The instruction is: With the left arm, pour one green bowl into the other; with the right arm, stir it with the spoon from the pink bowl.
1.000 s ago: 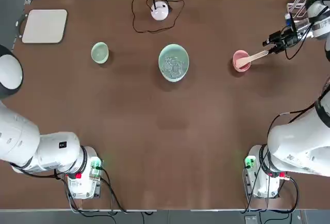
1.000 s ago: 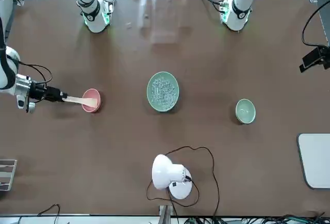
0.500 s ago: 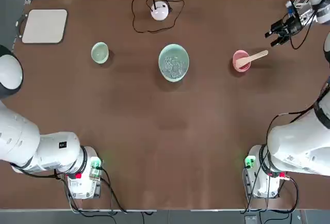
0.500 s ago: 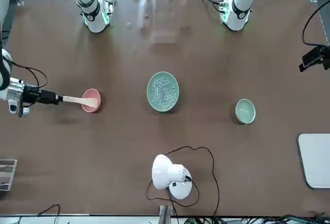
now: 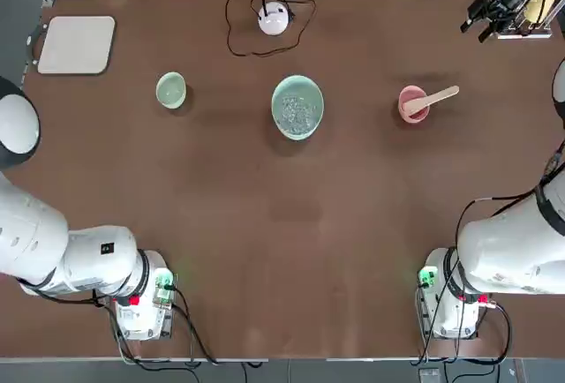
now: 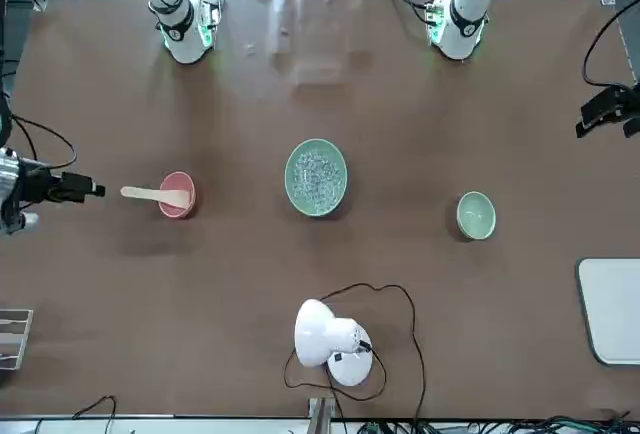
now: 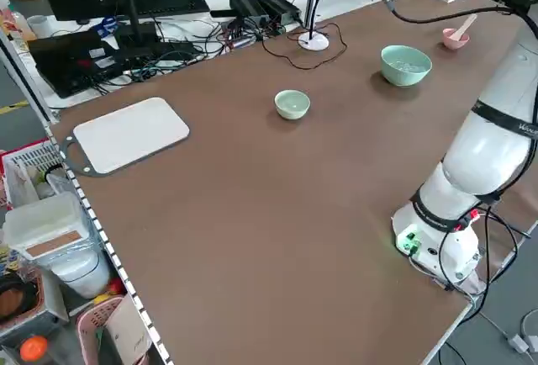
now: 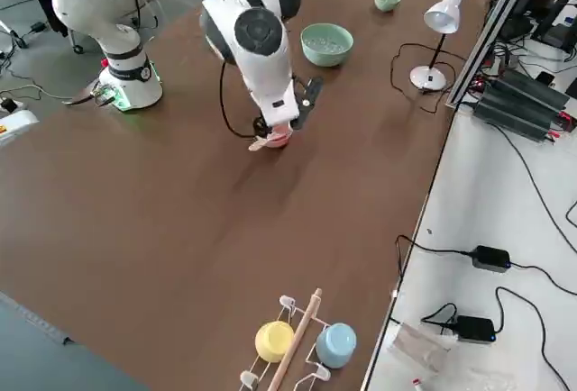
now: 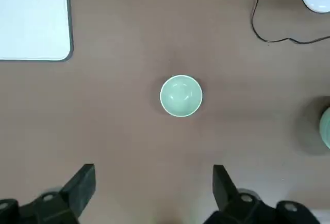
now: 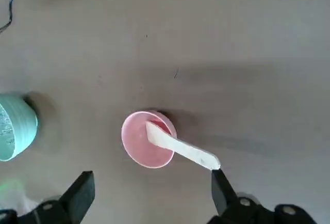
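The right gripper [image 5: 475,28] stands with its jaws spread, holding nothing, above the table's far right part. The spoon [image 5: 433,100] leans in the pink bowl [image 5: 405,96], its handle sticking out over the rim toward the right side of the table. The left gripper [image 9: 154,182] is also released and empty, above the left part of the table; its wrist view shows the small green bowl [image 9: 181,95] beyond the fingers. That bowl looks empty and sits between the white tray [image 5: 77,45] and the large green bowl [image 5: 297,83], which holds clear pieces [image 5: 297,116]. The white lamp [image 6: 325,334] stands near the far edge. No lettering is readable.
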